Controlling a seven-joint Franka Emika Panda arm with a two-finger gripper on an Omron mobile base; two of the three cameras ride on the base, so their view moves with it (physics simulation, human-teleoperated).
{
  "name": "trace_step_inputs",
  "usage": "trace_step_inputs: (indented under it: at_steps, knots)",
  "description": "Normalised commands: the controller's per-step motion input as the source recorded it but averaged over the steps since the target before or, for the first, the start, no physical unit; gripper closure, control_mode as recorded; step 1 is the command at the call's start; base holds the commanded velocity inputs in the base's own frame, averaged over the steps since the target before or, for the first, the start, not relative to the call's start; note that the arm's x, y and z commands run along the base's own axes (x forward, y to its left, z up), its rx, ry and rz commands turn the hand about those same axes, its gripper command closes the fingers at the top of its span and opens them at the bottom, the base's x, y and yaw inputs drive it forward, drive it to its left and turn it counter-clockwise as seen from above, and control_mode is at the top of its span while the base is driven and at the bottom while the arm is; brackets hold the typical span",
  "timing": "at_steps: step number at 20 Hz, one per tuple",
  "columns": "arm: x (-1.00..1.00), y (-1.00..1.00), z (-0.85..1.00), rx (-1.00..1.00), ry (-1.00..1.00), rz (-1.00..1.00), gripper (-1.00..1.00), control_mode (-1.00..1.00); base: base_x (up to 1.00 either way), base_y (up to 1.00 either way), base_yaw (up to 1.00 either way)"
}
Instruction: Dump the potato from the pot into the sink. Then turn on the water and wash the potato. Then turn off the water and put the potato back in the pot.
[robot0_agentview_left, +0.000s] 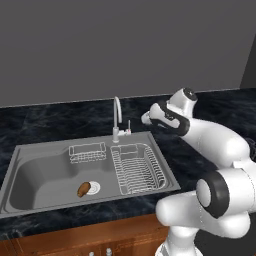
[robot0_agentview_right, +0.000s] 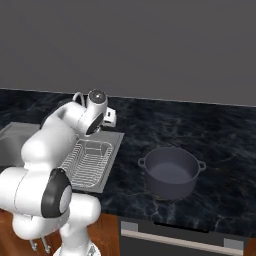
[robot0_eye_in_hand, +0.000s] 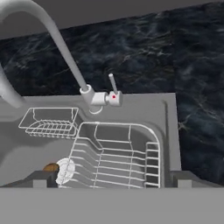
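We note potato on sink floor, touching left edge of round white drain. Small wire basket hangs at back wall of basin; large wire rack fills right part. Faucet upright behind basin, lever with red dot at its right. Tool hovers above rack, fingers spread wide, nothing between them. Pot upright on dark marble desk, well right of sink, interior bare.
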Motion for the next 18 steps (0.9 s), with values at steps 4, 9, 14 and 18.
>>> trace_step_inputs:
  at_steps: [4, 9, 14, 18]
  knots:
    - [0.45, 0.21, -0.08, 0.0, 0.0, 0.04, -1.0, -1.0, 0.0, 0.0, 0.0]
    - [0.45, 0.08, -0.15, 0.0, 0.0, 0.0, -1.0, -1.0, 0.0, 0.0, 0.0]
    - [0.35, 0.09, -0.29, 0.0, 0.0, 0.0, -1.0, -1.0, 0.0, 0.0, 0.0]
    - [0.28, 0.12, -0.34, 0.0, 0.0, 0.0, -1.0, -1.0, 0.0, 0.0, 0.0]
